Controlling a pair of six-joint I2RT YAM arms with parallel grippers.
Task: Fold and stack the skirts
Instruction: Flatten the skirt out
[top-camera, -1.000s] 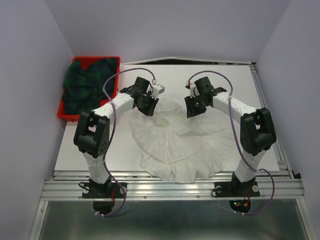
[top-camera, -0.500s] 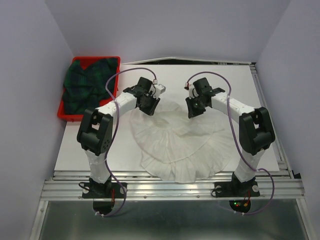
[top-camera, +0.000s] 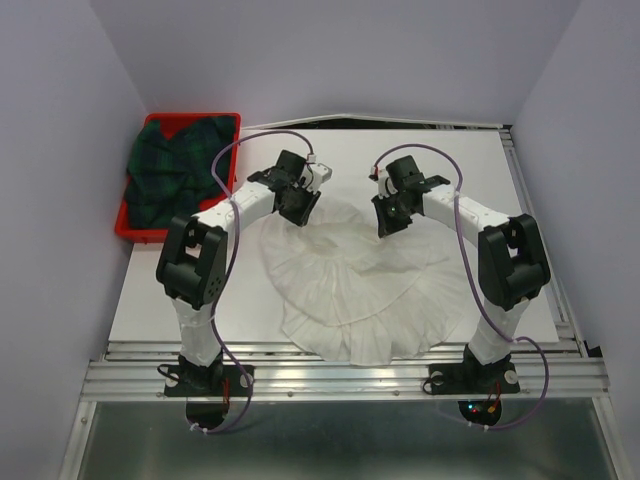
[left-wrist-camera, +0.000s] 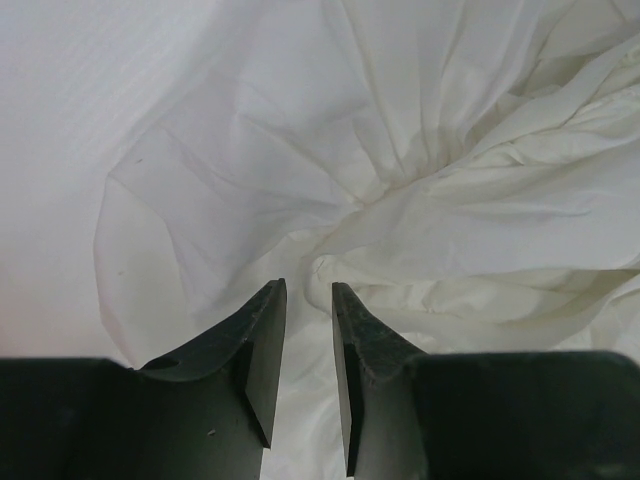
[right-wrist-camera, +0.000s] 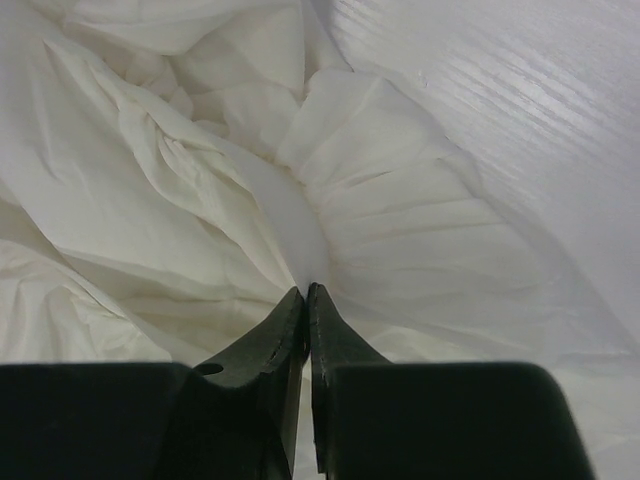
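The white skirt (top-camera: 350, 285) lies spread on the table, round hem toward the near edge, its waist bunched at the far side between my grippers. My left gripper (top-camera: 299, 212) is at the waist's left end. In the left wrist view it (left-wrist-camera: 308, 290) is open by a narrow gap just above the thin cloth (left-wrist-camera: 420, 150). My right gripper (top-camera: 386, 222) is at the waist's right end. In the right wrist view it (right-wrist-camera: 307, 291) is shut on a fold of the white skirt (right-wrist-camera: 380, 190). The plaid skirt (top-camera: 165, 170) lies crumpled in the red tray.
The red tray (top-camera: 123, 229) stands at the far left, partly off the white table top (top-camera: 470, 165). Purple cables loop over both arms. A metal rail (top-camera: 350, 375) runs along the near edge.
My left gripper has shifted slightly toward the far side at the skirt's waist. The skirt's spread looks the same.
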